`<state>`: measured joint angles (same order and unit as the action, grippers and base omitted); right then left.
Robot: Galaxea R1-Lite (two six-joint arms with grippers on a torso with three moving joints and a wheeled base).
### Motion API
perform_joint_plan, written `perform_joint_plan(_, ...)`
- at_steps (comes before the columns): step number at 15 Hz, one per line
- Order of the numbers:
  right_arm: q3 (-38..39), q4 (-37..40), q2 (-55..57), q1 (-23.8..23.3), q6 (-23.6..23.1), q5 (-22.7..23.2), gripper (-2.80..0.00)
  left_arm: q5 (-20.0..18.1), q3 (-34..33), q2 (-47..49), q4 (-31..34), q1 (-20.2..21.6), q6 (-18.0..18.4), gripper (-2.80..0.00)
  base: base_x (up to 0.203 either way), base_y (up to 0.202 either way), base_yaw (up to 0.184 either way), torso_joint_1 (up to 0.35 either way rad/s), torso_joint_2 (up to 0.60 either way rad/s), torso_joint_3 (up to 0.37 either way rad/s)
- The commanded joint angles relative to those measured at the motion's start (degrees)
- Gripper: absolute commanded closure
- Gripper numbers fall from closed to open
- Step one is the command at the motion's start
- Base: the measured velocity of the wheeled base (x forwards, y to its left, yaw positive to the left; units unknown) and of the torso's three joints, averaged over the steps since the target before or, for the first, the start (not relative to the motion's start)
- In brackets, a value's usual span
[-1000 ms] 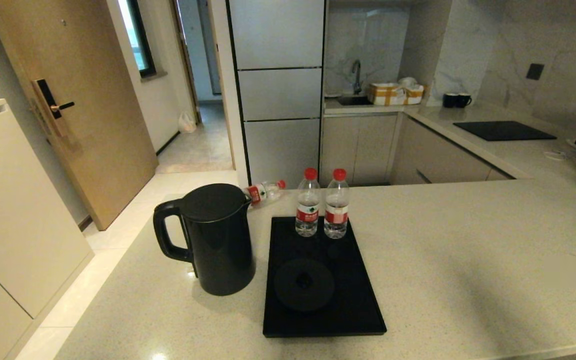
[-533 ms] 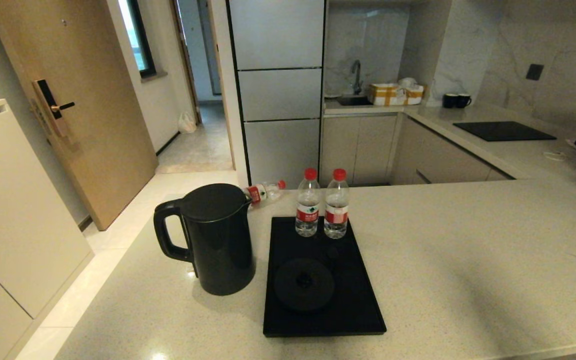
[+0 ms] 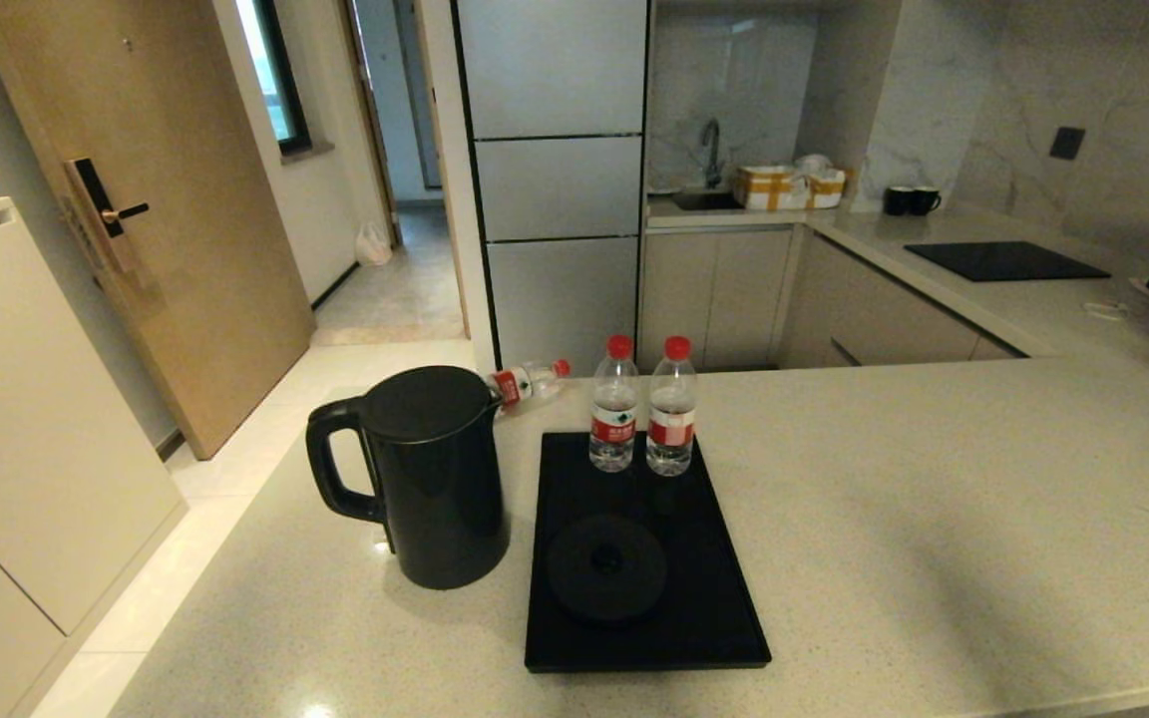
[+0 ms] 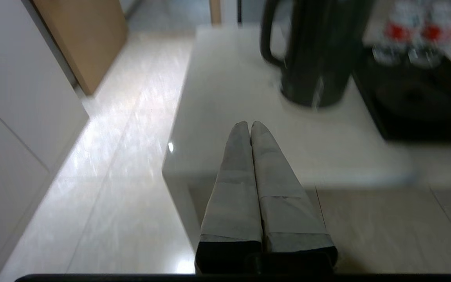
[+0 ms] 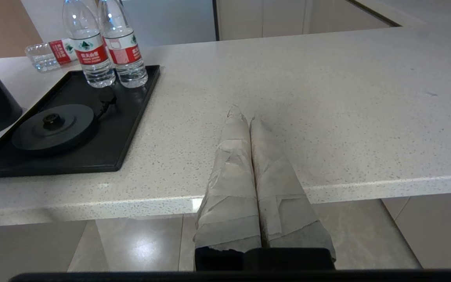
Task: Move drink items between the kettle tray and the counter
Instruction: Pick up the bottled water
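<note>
Standing on the pale speckled stone counter (image 3: 934, 519), just left of the flat black kettle tray (image 3: 714, 618), the tall glossy black kettle (image 3: 440, 479) is clear of two upright red-capped bottles (image 3: 642, 419); both grippers (left (image 4: 250, 126), right (image 5: 243, 115)) are clenched empty, well away from the bottles.

A wooden door (image 3: 151, 209) with a black lock plate stands at the left beside pale cabinets (image 3: 26, 419), above a glossy light tiled floor (image 3: 225, 479). Behind, a tall grey panelled fridge unit (image 3: 555, 179) sits next to a recessed sink (image 3: 699, 199) with a faucet. Marble-look walls (image 3: 1033, 90) back a black cooktop panel (image 3: 1005, 260) and two dark mugs (image 3: 911, 200).
</note>
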<state>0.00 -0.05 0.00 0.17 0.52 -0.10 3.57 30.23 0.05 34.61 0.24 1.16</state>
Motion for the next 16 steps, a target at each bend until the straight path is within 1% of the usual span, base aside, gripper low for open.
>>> perform_joint_plan(1, 0.0, 0.0, 0.0, 0.0, 0.0, 0.0, 0.0, 1.3, -9.1, 0.0, -10.4, 0.0, 0.3, 0.0, 0.0, 0.0, 0.0, 0.0, 0.0, 0.0)
perform_joint_plan(2, 0.0, 0.0, 0.0, 0.0, 0.0, 0.0, 0.0, 1.8, -9.9, 0.0, -12.0, 0.0, 0.5, 0.0, 0.0, 0.0, 0.0, 0.0, 0.0, 0.0)
perform_joint_plan(3, 0.0, 0.0, 0.0, 0.0, 0.0, 0.0, 0.0, 2.1, -11.5, 0.0, -15.1, 0.0, 1.2, 0.0, 0.0, 0.0, 0.0, 0.0, 0.0, 0.0)
perform_joint_plan(4, 0.0, 0.0, 0.0, 0.0, 0.0, 0.0, 0.0, 1.8, -15.3, 0.0, -20.8, 0.0, 2.0, 0.0, 0.0, 0.0, 0.0, 0.0, 0.0, 0.0)
perform_joint_plan(5, 0.0, 0.0, 0.0, 0.0, 0.0, 0.0, 0.0, 1.2, -21.6, 0.0, -27.3, 0.0, 2.9, 0.0, 0.0, 0.0, 0.0, 0.0, 0.0, 0.0)
perform_joint_plan(6, 0.0, 0.0, 0.0, 0.0, 0.0, 0.0, 0.0, 0.0, -26.5, 0.0, -32.1, 0.0, 3.3, 0.0, 0.0, 0.0, 0.0, 0.0, 0.0, 0.0)
perform_joint_plan(7, 0.0, 0.0, 0.0, 0.0, 0.0, 0.0, 0.0, -2.0, -29.5, 0.0, -35.5, 0.0, 2.9, 0.0, 0.0, 0.0, 0.0, 0.0, 0.0, 0.0)
perform_joint_plan(8, 0.0, 0.0, 0.0, 0.0, 0.0, 0.0, 0.0, -3.2, -30.1, 0.0, -36.2, 0.0, 2.3, 0.0, 0.0, 0.0, 0.0, 0.0, 0.0, 0.0)
perform_joint_plan(9, 0.0, 0.0, 0.0, 0.0, 0.0, 0.0, 0.0, -3.2, -30.1, 0.0, -33.7, 0.1, 1.9, 0.0, 0.0, 0.0, 0.0, 0.0, 0.0, 0.0)
perform_joint_plan(10, 0.0, 0.0, 0.0, 0.0, 0.0, 0.0, 0.0, -3.2, -30.1, 0.0, -33.6, 0.1, 1.7, 0.0, 0.0, 0.0, 0.0, 0.0, 0.0, 0.0)
perform_joint_plan(11, 0.0, 0.0, 0.0, 0.0, 0.0, 0.0, 0.0, -3.3, -30.1, 0.0, -33.3, 0.1, 2.0, 0.0, 0.0, 0.0, 0.0, 0.0, 0.0, 0.0)
perform_joint_plan(12, 0.0, 0.0, 0.0, 0.0, 0.0, 0.0, 0.0, -3.8, -29.9, -0.1, -31.5, 0.0, 3.4, 0.0, 0.0, 0.0, 0.0, 0.0, 0.0, 0.0)
perform_joint_plan(13, 0.0, 0.0, 0.0, 0.0, 0.0, 0.0, 0.0, -4.7, -30.0, 0.0, -31.7, 0.0, 3.9, 0.0, 0.0, 0.0, 0.0, 0.0, 0.0, 0.0)
perform_joint_plan(16, 0.0, 0.0, 0.0, 0.0, 0.0, 0.0, 0.0, -4.6, -30.1, 0.0, -31.9, 0.0, 3.4, 0.0, 0.0, 0.0, 0.0, 0.0, 0.0, 0.0)
